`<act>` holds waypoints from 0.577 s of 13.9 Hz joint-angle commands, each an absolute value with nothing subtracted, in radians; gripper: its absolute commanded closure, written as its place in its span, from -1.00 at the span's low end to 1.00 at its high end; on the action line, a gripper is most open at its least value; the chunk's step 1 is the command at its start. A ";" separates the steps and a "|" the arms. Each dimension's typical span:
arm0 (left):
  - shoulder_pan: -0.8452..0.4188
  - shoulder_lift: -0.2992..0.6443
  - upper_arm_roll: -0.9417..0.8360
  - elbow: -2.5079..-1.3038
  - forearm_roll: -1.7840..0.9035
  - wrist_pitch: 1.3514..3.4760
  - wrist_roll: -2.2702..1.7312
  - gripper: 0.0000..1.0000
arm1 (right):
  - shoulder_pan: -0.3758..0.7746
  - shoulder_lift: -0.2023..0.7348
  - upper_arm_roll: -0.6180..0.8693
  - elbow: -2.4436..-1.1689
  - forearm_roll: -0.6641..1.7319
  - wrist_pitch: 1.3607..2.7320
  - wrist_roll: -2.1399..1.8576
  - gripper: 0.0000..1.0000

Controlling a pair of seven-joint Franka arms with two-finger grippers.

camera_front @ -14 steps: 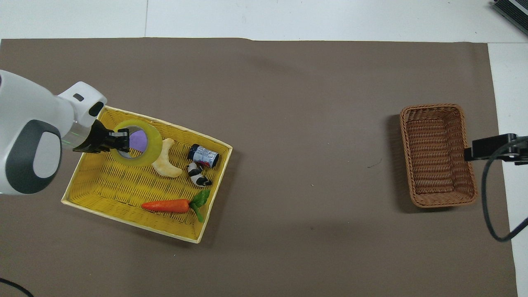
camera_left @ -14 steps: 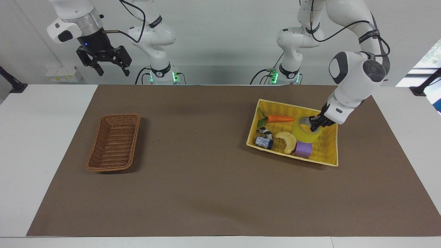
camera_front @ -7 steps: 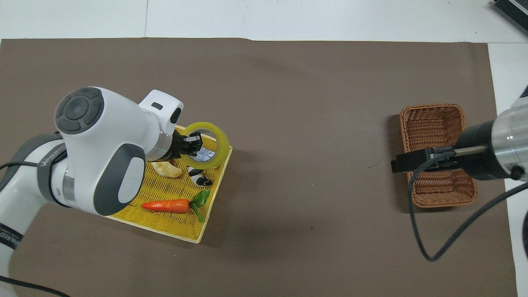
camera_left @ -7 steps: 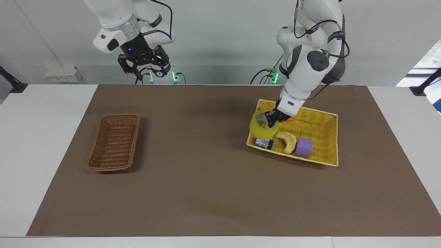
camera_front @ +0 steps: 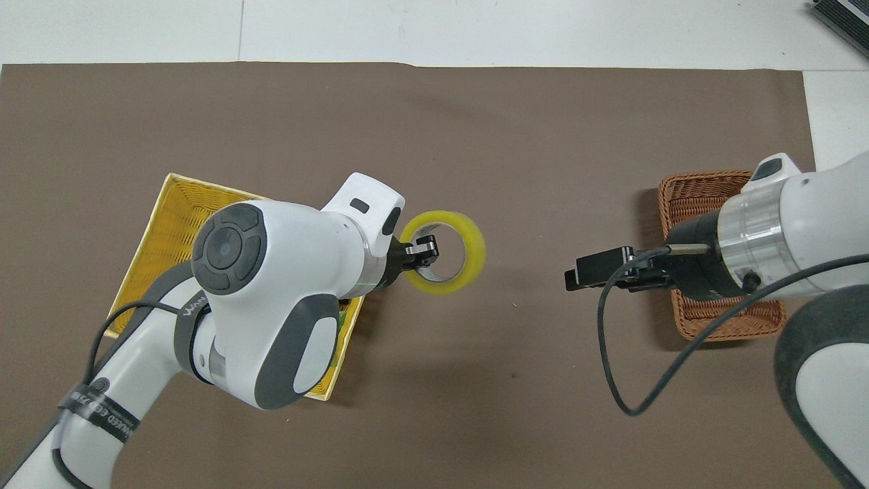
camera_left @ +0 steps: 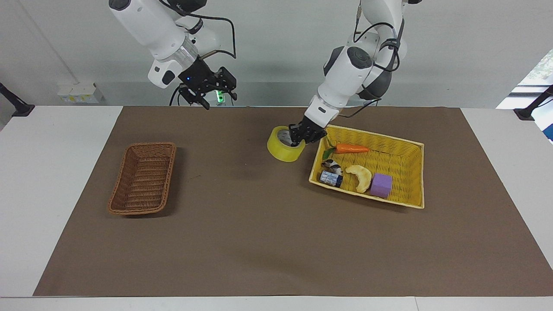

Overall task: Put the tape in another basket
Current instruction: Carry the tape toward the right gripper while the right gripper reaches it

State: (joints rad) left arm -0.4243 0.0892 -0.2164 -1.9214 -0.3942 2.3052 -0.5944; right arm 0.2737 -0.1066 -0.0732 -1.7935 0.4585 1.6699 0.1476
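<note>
Left gripper (camera_left: 301, 137) grasps tape (camera_left: 285, 149) by rim, clear of yellow tray (camera_left: 412, 172), ready for handover. Right gripper (camera_left: 211, 96), spread wide, hangs over mat between tape and basket (camera_left: 143, 178).

White table (camera_left: 60, 181) with a big brown mat (camera_left: 259, 242) covering most of the top; bare white strips at both ends and the near edge. Plain pale grey wall (camera_left: 276, 56) at the far side. White socket box (camera_left: 80, 93) low on the wall, far left. Window (camera_left: 540, 69) at far right, daylight and greenery showing. Light even, shadows soft.
</note>
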 commanded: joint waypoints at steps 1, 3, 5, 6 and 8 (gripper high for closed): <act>-0.446 0.083 -0.241 -1.921 -0.460 2.368 -0.588 1.00 | 0.296 -0.136 -0.075 -1.867 0.506 1.730 0.155 -1.00; -0.446 0.083 -0.285 -1.917 -0.466 2.390 -0.591 1.00 | 0.296 -0.138 -0.075 -1.873 0.509 1.733 0.147 -1.00; -0.459 0.071 -0.307 -1.917 -0.511 2.433 -0.591 1.00 | 0.296 -0.138 -0.077 -1.875 0.509 1.736 0.146 -1.00; -0.459 0.058 -0.308 -1.914 -0.528 2.437 -0.591 1.00 | 0.296 -0.138 -0.077 -1.875 0.509 1.736 0.144 -1.00; -0.459 0.043 -0.330 -1.913 -0.560 2.451 -0.591 1.00 | 0.284 -0.143 -0.077 -1.884 0.509 1.733 0.118 -1.00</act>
